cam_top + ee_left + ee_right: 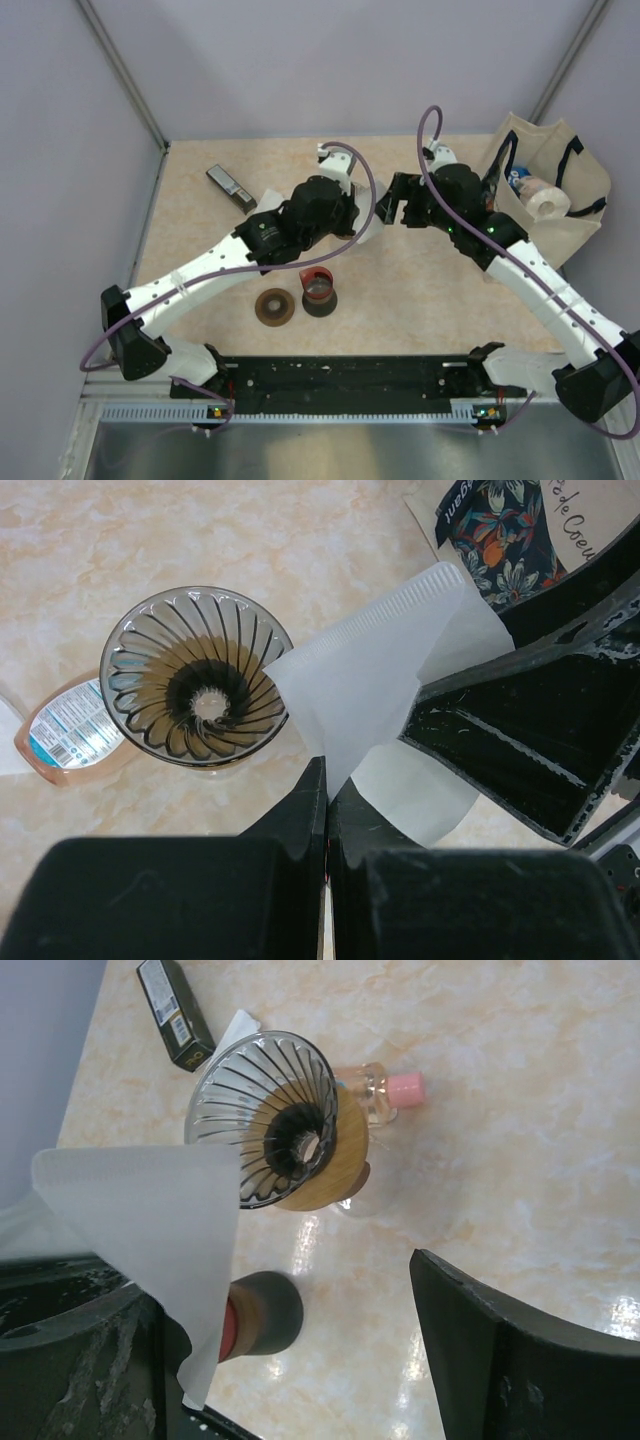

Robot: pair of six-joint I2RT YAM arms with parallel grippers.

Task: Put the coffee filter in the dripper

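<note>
Our left fingers pinch the filter, held at 3 o'clock of the dripper and not yet in it. Our right fingers stand wide, one against the filter. Seating it is left.

Coffee filter: plain white, semi-translucent, fine crimped stripe along one edge. Dripper: smoky clear glass, swirled ribs, tan wood collar. Table: beige marbling. Bottle: pink cap. Pouch: navy, orange-and-white floral. Tote bag: cream, black handles.
</note>
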